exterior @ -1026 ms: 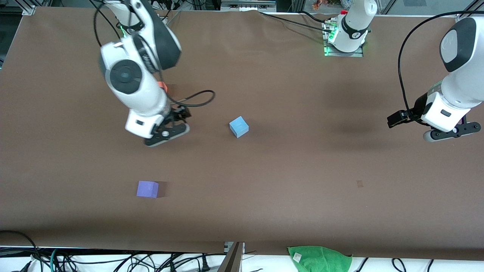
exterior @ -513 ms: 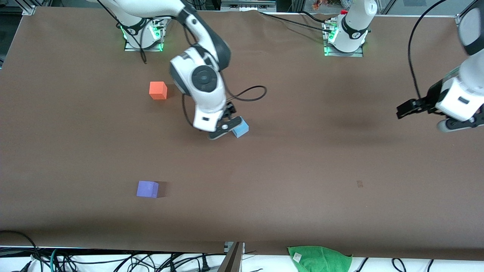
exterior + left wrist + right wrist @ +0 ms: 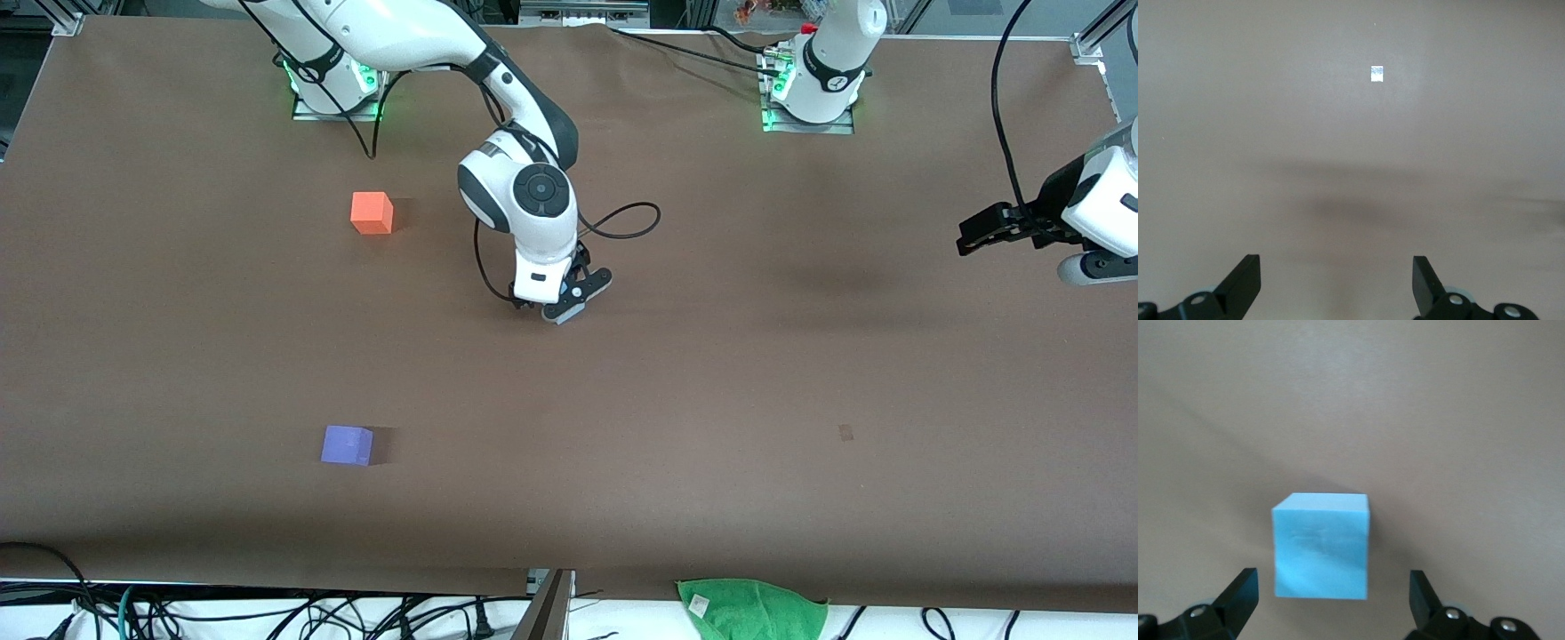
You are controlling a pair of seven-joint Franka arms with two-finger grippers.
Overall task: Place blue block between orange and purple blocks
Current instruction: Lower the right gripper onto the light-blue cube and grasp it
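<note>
Our right gripper [image 3: 1331, 603] hangs with fingers apart directly over the blue block [image 3: 1321, 545], which sits on the table [image 3: 711, 356] untouched. We see the purple block [image 3: 347, 444] nearest the front camera, the orange block [image 3: 371, 212] farther. Our left gripper [image 3: 1336, 287] waits, spread wide, over its own end.

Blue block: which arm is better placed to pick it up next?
Right. The right tool hangs open directly over the blue block, which sits between its fingertips' line. The left tool waits open over bare table at its own end.

Sky-blue cube [image 3: 1321, 545] flat on table [image 3: 1458, 420]
</note>
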